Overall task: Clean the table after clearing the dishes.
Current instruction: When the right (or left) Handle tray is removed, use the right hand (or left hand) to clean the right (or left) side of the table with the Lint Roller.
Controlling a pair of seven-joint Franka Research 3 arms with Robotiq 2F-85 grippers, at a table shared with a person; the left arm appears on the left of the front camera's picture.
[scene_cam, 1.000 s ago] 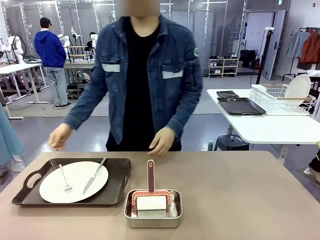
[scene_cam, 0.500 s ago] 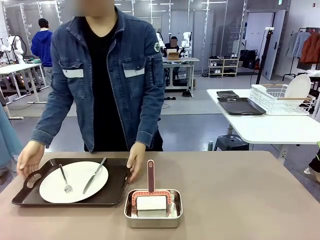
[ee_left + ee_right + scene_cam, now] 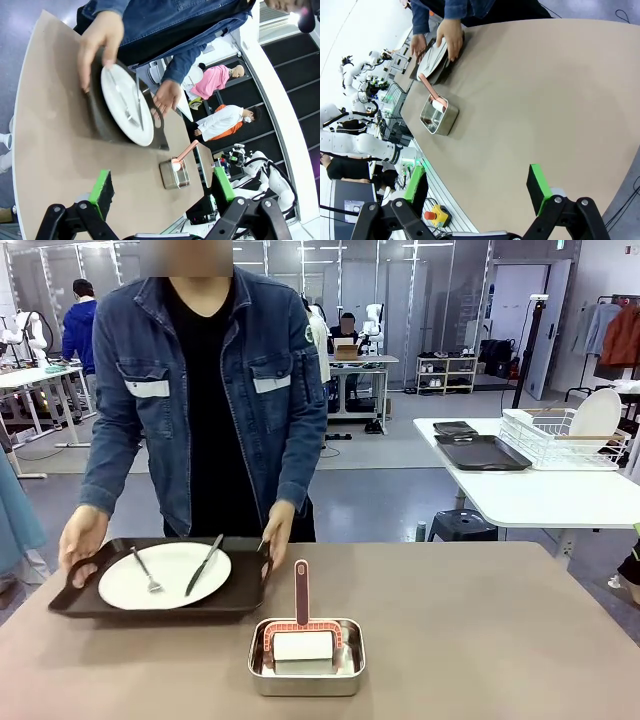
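A person's two hands hold a dark brown tray point(image 3: 245, 587) by its ends, lifted just off the far left of the tan table point(image 3: 480, 640). On it lie a white plate point(image 3: 165, 576), a fork point(image 3: 146, 570) and a knife point(image 3: 205, 564). The same tray point(image 3: 100, 125) and plate point(image 3: 125, 107) appear tilted in the left wrist view, far beyond my left gripper point(image 3: 162, 192), which is open with nothing in it. My right gripper point(image 3: 476, 192) is also open and empty above the bare table point(image 3: 535, 100); the tray point(image 3: 445, 67) sits far off at the table's other end.
A small steel pan point(image 3: 306, 658) holding a red-handled scrubber point(image 3: 301, 592) stands near the front middle of the table. A white side table point(image 3: 540, 495) at the right carries a dish rack point(image 3: 560, 437) and dark trays point(image 3: 482, 452).
The person stepped left, took the tray by both ends and raised it off the table toward their body. Neither gripper's state has changed.
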